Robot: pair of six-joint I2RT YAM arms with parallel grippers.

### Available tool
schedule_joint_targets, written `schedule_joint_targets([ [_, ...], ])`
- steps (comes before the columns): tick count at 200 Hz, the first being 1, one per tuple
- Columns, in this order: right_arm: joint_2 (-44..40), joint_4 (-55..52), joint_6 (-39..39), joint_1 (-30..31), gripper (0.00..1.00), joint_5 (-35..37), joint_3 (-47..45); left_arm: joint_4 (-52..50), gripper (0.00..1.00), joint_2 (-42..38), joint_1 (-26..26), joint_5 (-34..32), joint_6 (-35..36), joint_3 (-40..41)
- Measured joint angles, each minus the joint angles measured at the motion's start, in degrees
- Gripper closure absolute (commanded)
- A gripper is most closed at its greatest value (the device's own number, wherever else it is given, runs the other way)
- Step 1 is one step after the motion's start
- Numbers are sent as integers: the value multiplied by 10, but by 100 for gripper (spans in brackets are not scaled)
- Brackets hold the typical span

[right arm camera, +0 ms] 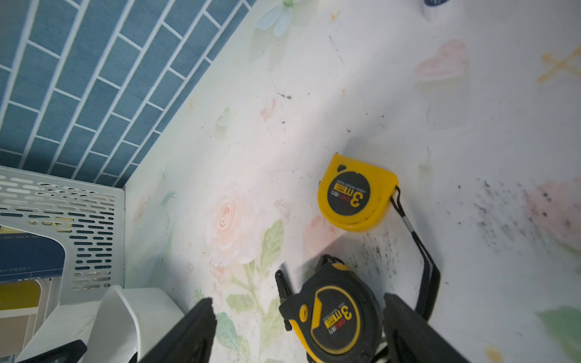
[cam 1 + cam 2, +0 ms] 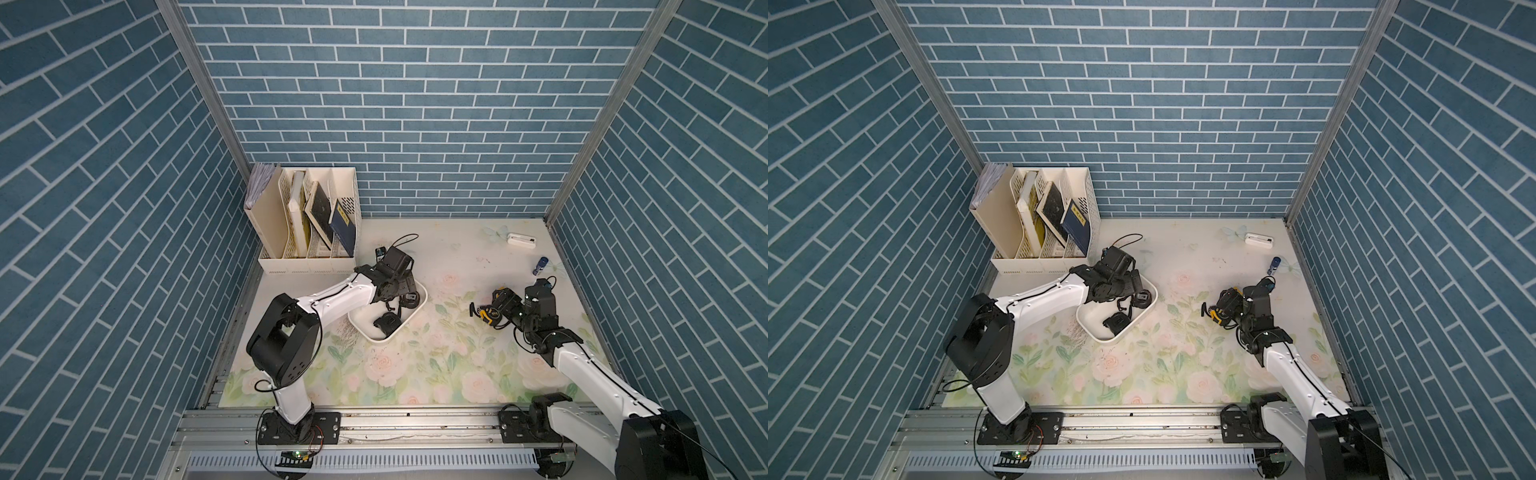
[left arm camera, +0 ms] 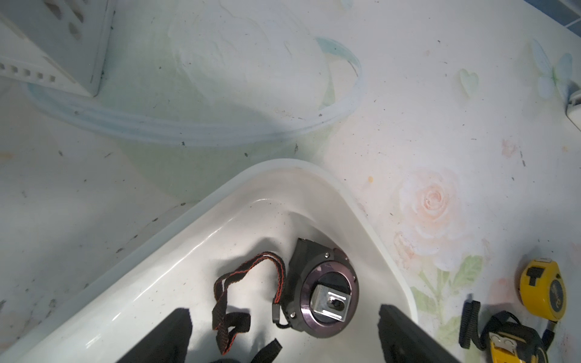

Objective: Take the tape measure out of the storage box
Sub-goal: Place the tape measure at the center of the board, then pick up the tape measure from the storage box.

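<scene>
The white storage box (image 2: 376, 337) lies left of the table's middle. Inside it a dark tape measure (image 3: 320, 289) with a metal clip and a red-black strap (image 3: 248, 283) lies by the far corner. A second black tape measure (image 2: 386, 324) sits nearer the box's front. My left gripper (image 3: 283, 338) hangs open over the box, its jaws on either side of the dark tape measure without touching it. On the table to the right, my right gripper (image 1: 298, 327) hangs open above a black-and-yellow tape measure (image 1: 333, 314). A yellow tape measure (image 1: 355, 195) lies just beyond.
A tall cream file holder (image 2: 307, 224) with books stands at the back left, close behind the box. A small white device (image 2: 520, 240) and a blue-capped item (image 2: 540, 264) lie at the back right. Blue brick walls close off three sides.
</scene>
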State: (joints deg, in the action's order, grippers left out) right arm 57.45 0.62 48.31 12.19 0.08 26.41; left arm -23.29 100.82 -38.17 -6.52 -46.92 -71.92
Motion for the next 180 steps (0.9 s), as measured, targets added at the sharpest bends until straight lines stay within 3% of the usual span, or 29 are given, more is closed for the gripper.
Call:
schedule_joint_targets([
  [85, 5, 4, -23, 0, 14, 2, 21, -46, 2, 13, -10, 12, 41, -11],
  [180, 23, 15, -26, 0, 14, -3, 21, -129, 1, -57, -11, 17, 58, 52],
])
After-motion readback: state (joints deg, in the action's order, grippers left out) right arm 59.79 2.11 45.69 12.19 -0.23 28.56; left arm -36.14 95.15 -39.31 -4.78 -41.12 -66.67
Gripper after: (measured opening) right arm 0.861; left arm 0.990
